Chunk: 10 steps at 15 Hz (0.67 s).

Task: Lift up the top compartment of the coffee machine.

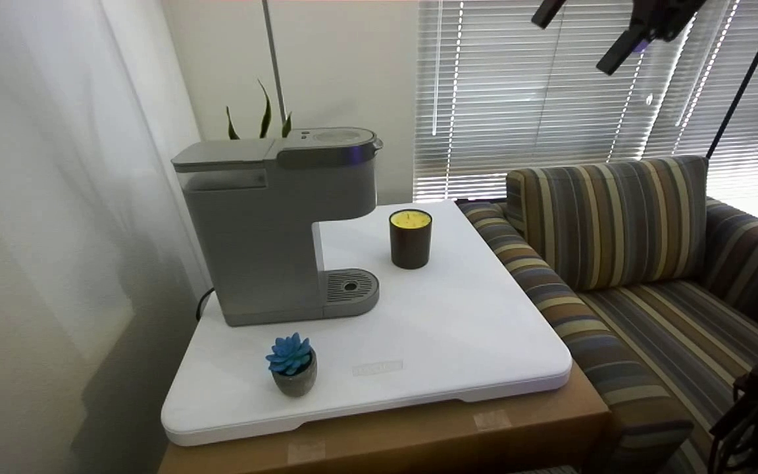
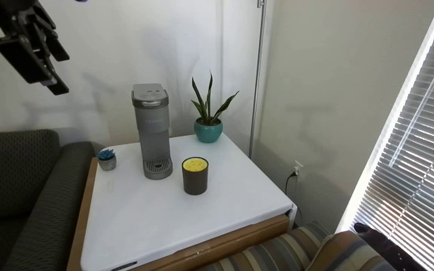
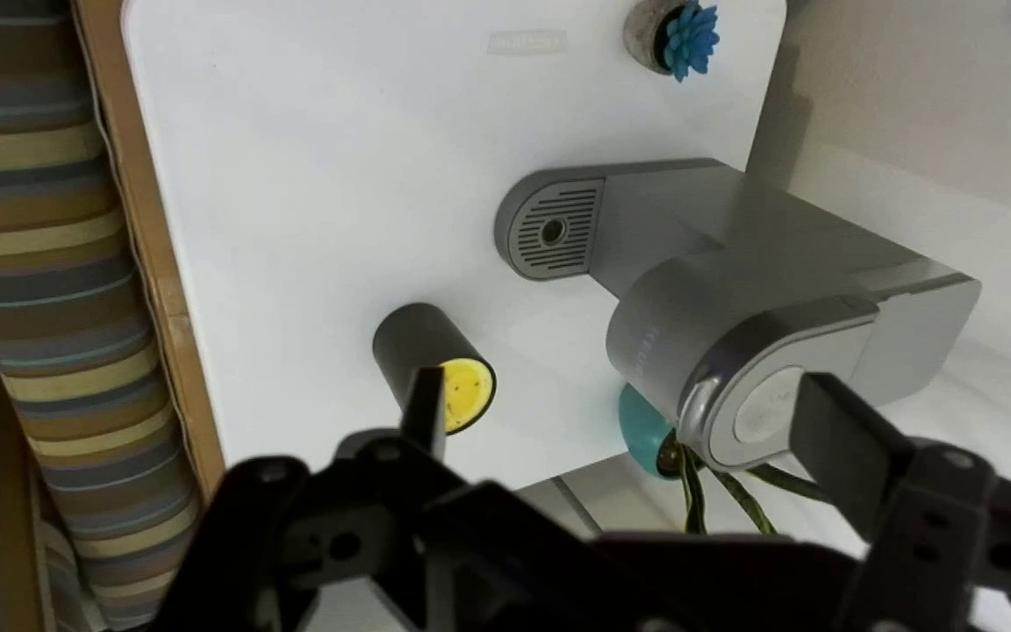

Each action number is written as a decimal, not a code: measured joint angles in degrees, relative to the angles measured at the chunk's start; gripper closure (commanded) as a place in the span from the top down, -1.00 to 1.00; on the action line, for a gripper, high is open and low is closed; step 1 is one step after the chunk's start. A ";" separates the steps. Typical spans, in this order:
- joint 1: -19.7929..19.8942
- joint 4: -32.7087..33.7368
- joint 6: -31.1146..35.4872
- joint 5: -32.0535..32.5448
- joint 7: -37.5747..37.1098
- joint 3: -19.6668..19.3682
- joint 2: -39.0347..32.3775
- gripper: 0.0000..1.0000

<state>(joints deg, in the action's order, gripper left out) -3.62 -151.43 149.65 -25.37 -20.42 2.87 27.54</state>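
Atop coffee machine [image 1: 254, 250], on white surface [image 1: 458, 322]: top compartment [image 1: 336, 136] lies down, lift not yet made. Handle [image 3: 699, 404] juts from its rounded front. Gripper [image 1: 574, 41] hangs well apart, jaws spread, nothing grasped. Step in hand, by judgement: approach. Next move likely calls for nearing handle, hooking it from below, swinging compartment upward.

From here I see a white surface [image 1: 458, 329]. A coffee machine [image 1: 257, 243], a dark candle jar [image 1: 410, 245], a blue plant [image 1: 291, 361] and a teal plant pot [image 2: 208, 132] stand on it.
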 measured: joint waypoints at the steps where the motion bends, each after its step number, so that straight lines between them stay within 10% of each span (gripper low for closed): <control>1: -0.63 -0.03 1.11 -0.08 -0.48 0.43 -1.63 1.00; 10: -1.91 0.30 3.90 -0.47 -1.65 0.53 -6.39 1.00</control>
<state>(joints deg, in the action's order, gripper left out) -5.53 -151.13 153.55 -25.83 -22.07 3.41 21.15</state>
